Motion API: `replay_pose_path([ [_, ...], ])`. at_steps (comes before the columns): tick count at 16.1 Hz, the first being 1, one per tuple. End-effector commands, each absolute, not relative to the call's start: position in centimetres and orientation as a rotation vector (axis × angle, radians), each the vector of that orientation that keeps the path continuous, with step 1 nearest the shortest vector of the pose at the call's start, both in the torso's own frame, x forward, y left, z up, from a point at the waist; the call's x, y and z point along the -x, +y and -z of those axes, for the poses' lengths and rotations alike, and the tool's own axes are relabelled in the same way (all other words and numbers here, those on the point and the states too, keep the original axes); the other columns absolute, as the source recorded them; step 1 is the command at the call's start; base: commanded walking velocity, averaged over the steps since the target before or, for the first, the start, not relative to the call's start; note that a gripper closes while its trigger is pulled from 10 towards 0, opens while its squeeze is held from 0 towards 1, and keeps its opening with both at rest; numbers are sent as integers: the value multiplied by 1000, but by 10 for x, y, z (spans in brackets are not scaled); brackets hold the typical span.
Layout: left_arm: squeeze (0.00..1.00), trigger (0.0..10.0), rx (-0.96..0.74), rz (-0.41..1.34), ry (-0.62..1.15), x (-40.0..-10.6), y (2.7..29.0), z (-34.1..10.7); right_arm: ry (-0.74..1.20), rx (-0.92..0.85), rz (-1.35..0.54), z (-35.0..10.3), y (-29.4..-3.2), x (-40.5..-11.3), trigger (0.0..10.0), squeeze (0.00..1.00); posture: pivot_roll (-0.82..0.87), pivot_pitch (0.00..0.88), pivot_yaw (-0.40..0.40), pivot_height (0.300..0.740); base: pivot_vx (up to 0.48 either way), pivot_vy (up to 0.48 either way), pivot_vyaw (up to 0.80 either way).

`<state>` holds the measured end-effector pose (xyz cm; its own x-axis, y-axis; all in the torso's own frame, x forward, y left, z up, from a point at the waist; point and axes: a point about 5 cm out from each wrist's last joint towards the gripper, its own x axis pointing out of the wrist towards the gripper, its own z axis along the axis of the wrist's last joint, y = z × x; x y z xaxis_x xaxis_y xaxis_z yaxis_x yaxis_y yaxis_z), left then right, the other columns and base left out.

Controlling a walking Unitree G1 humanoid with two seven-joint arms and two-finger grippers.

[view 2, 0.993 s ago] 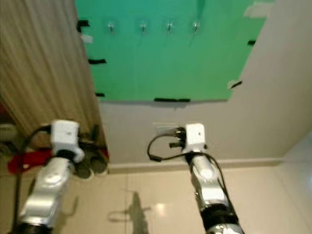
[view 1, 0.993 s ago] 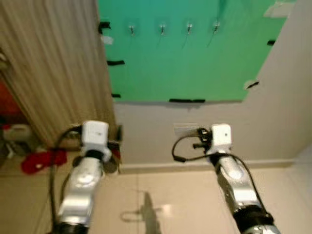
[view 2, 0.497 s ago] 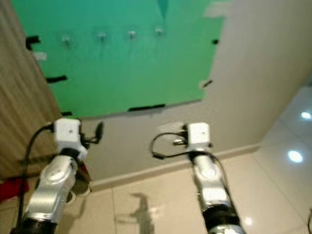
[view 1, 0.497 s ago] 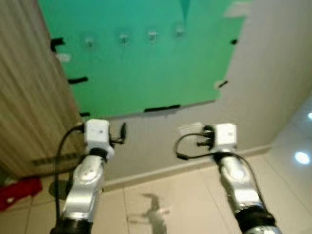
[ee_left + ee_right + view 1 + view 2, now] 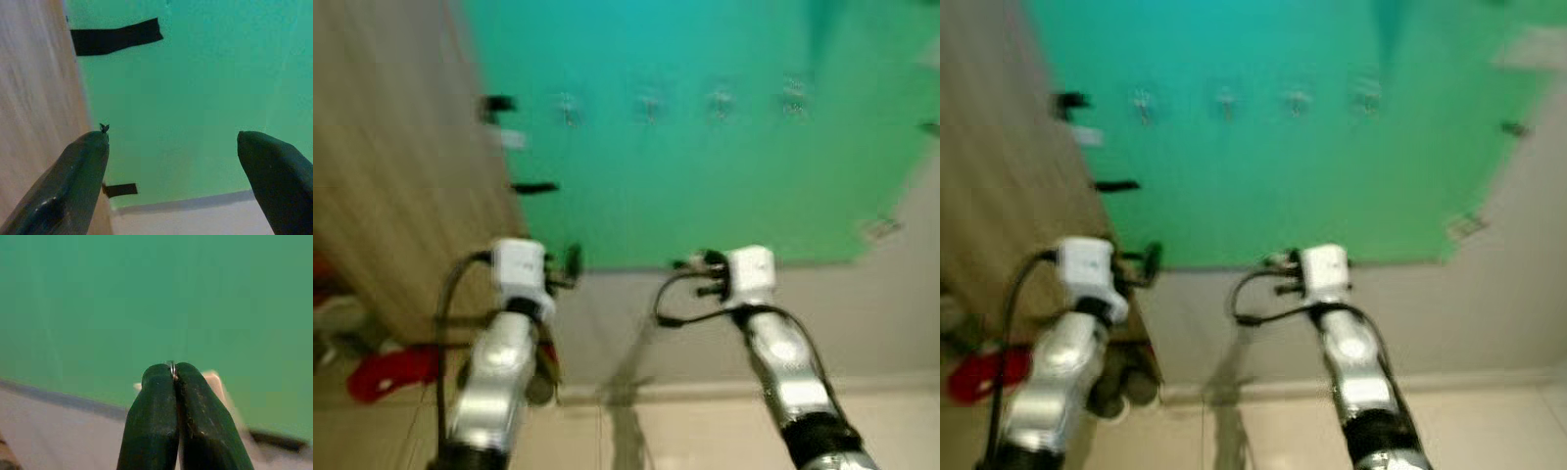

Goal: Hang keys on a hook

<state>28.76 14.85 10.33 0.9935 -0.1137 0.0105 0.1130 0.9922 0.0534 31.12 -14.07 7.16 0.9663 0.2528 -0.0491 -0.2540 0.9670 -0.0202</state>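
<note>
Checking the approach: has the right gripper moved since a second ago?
Yes: up toward the green board. The right gripper was well below the board's lower edge; now it is level with it.

Left pincer (image 5: 173,147) gapes (wide) before a green board (image 5: 195,88).

Matt green board (image 5: 705,176), metal hooks (image 5: 649,106), wood-grain panel (image 5: 401,147), glossy floor tiles (image 5: 1263,436)

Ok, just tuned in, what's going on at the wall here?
The robot faces a green board with a row of four small hooks. Its right gripper is shut on a thin metal ring, raised low before the board and well below the hooks. The left gripper is open, holding nothing. The head views are blurred.
</note>
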Motion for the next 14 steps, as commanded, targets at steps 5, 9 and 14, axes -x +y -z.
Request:
replay_pose_path([
  [5, 0, 10000, -143, 136, -137, -287, 153, -134, -62, 75, -253, -97, -136, -316, 10000, 0, 81, 0, -21, 740, 0, 0, 306],
  [9, 0, 10000, -109, 195, -137, -287, 149, -138, -4, 58, -531, -108, -116, -305, 10000, 0, 77, 0, -23, 740, 0, 0, 0],
  [14, 0, 10000, -108, 233, -140, -290, 144, -141, -156, -267, -660, -187, -119, -320, 10000, 0, 71, 0, -20, 740, 0, 0, 0],
])
